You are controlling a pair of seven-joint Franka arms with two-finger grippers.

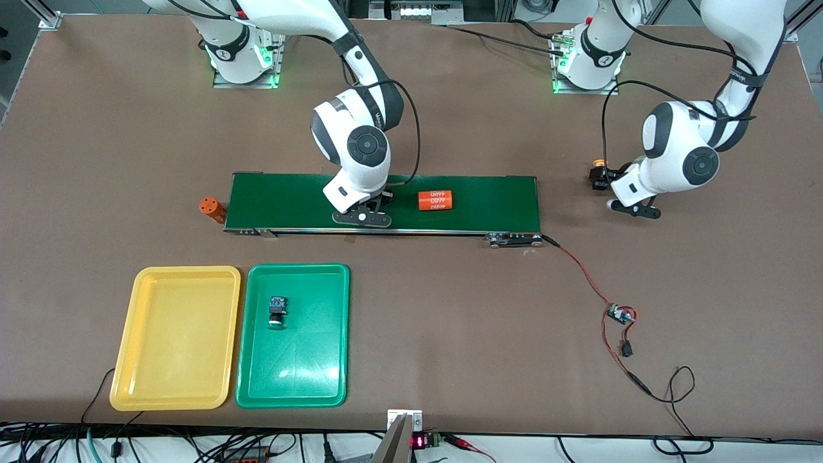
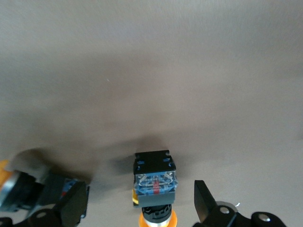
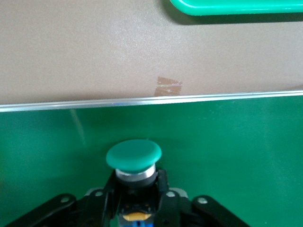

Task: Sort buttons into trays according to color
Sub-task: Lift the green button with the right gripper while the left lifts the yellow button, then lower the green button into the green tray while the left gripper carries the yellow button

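While our right gripper [image 1: 361, 217] sits low on the conveyor belt [image 1: 488, 199], its fingers are pressed shut on a green-capped button [image 3: 133, 157]. To do this step well, we should lift straight up, keeping the pinch firm on the body under the cap, then carry it to the green tray [image 1: 321, 373], which lies nearer the front camera than this gripper.

Our left gripper [image 2: 140, 203] waits off the belt's end with its fingers [image 2: 203, 201] spread wide, directly above an orange-capped button [image 2: 155, 182]; a second orange-capped button [image 2: 19, 187] lies just beside it.

Counting: four buttons, two green-capped and two orange-capped, one green [image 1: 277, 312] already in the green tray. Two trays; the yellow tray [image 1: 173, 334] holds nothing. Two orange cylinders: one on the belt [image 1: 436, 200], one at its end [image 1: 211, 208].
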